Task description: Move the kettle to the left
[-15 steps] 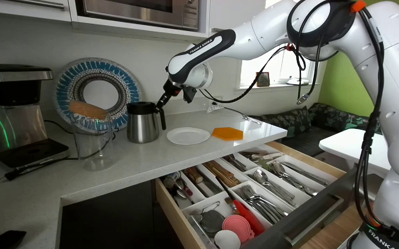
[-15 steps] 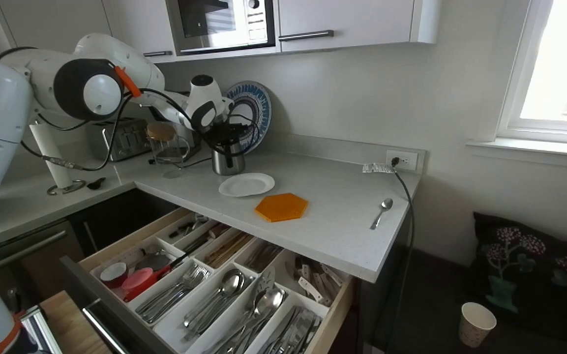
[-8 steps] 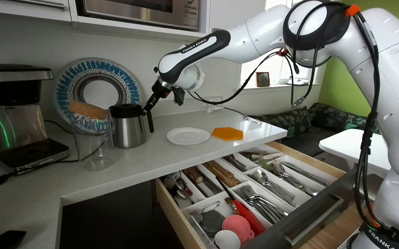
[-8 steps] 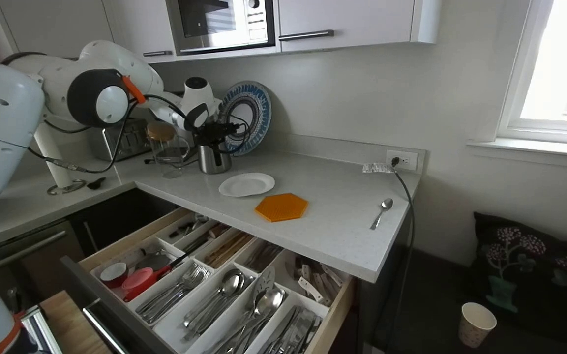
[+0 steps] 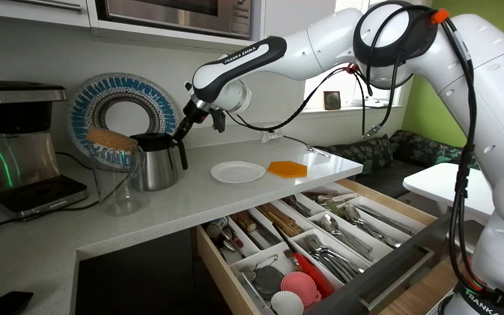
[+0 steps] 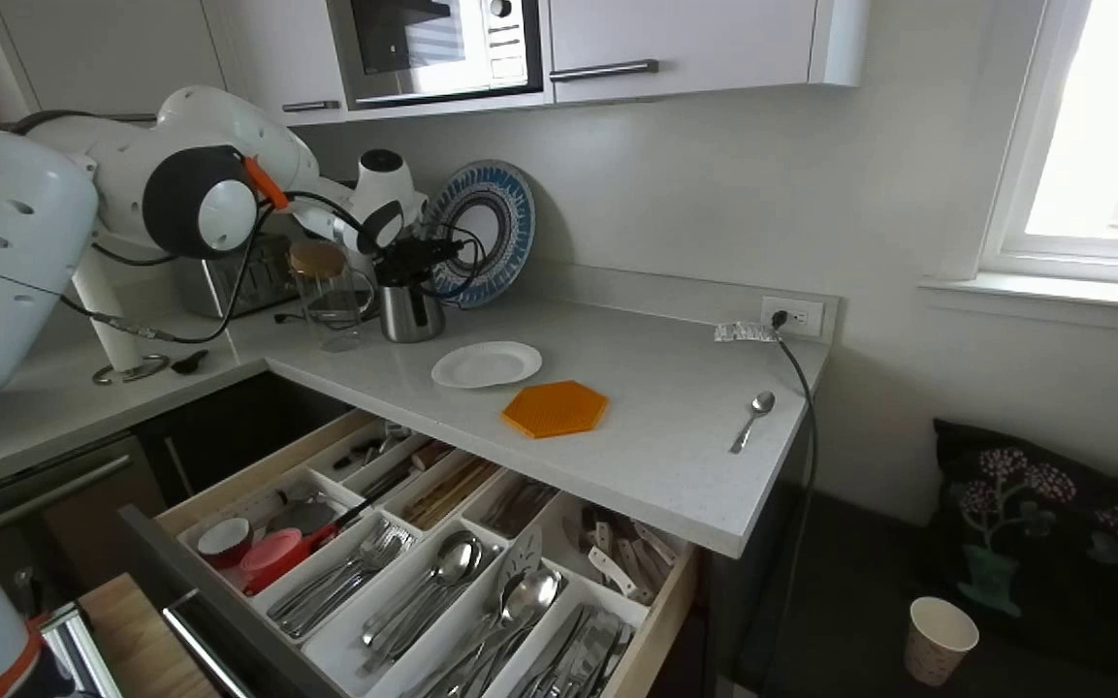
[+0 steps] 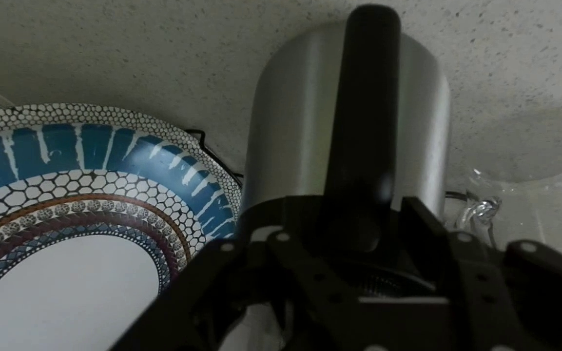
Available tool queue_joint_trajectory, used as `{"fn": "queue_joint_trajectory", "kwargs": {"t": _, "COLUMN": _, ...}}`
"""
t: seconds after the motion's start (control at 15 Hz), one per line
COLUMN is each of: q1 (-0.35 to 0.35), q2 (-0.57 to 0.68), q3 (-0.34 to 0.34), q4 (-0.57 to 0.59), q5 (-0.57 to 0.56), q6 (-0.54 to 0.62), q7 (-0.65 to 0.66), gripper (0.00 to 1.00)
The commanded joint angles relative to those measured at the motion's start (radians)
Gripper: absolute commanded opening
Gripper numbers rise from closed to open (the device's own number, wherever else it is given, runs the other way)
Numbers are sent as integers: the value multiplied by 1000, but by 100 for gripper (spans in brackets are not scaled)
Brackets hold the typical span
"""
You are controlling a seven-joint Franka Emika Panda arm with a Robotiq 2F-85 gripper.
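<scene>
Over the last second the small cylindrical brushed-steel kettle [image 5: 161,170] has shifted leftward in both exterior views, the black two-fingered gripper [image 7: 361,207] travelling with it. That kettle stands on the pale speckled counter [image 5: 199,197], below the gripper's tips. Set narrowly apart, the gripper's fingers flank the upper part of the black side handle [image 7: 366,112]; black merges into black there, so I cannot tell whether they press on it. The wrist view alone faces the handle head-on. The kettle's black lid [image 5: 150,140] shows beside the gripper in an exterior view; elsewhere the gripper's bulk or deep shadow obscures it. Past the kettle from the gripper stands a clear glass jug with a cork lid [image 5: 123,203], cut off at the wrist view's edge. Left of the gripper in the wrist view, also cropped, is a large round blue-and-white patterned plate [image 7: 76,243]. On the gripper's opposite side, a white round plate [image 5: 238,172] and an orange hexagonal mat [image 6: 557,409] show in the exterior views only.
</scene>
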Motion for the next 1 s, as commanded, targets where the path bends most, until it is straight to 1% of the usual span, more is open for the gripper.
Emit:
{"fn": "queue_joint_trajectory", "kwargs": {"t": 0.0, "q1": 7, "q2": -14, "q3": -20, "q4": 30, "q5": 13, "q6": -105, "q7": -3, "gripper": 88}}
{"fn": "queue_joint_trajectory", "kwargs": {"t": 0.13, "q1": 9, "q2": -33, "q3": -53, "q4": 28, "q5": -3, "q6": -161, "q7": -1, "gripper": 100}}
{"fn": "queue_joint_trajectory", "kwargs": {"t": 0.27, "q1": 9, "q2": -63, "q3": -97, "q4": 12, "q5": -13, "q6": -214, "q7": 23, "gripper": 100}}
{"fn": "queue_joint_trajectory", "kwargs": {"t": 0.4, "q1": -16, "q2": -92, "q3": -106, "q4": 0, "q5": 24, "q6": -325, "q7": 31, "gripper": 100}}
{"fn": "queue_joint_trajectory", "kwargs": {"t": 0.47, "q1": -18, "q2": -113, "q3": -132, "q4": -12, "q5": 20, "q6": -370, "q7": 52, "gripper": 100}}
{"fn": "queue_joint_trajectory", "kwargs": {"t": 0.53, "q1": -14, "q2": -137, "q3": -165, "q4": -24, "q5": 8, "q6": -421, "q7": 90, "gripper": 100}}
{"fn": "queue_joint_trajectory", "kwargs": {"t": 0.73, "q1": -6, "q2": -199, "q3": -255, "q4": -66, "q5": -40, "q6": -499, "q7": 183, "gripper": 100}}
{"fn": "queue_joint_trajectory", "kwargs": {"t": 0.87, "q1": -5, "q2": -235, "q3": -307, "q4": -90, "q5": -84, "q6": -547, "q7": 237, "gripper": 100}}
{"fn": "queue_joint_trajectory", "kwargs": {"t": 0.93, "q1": -5, "q2": -250, "q3": -335, "q4": -105, "q5": -113, "q6": -540, "q7": 268, "gripper": 100}}
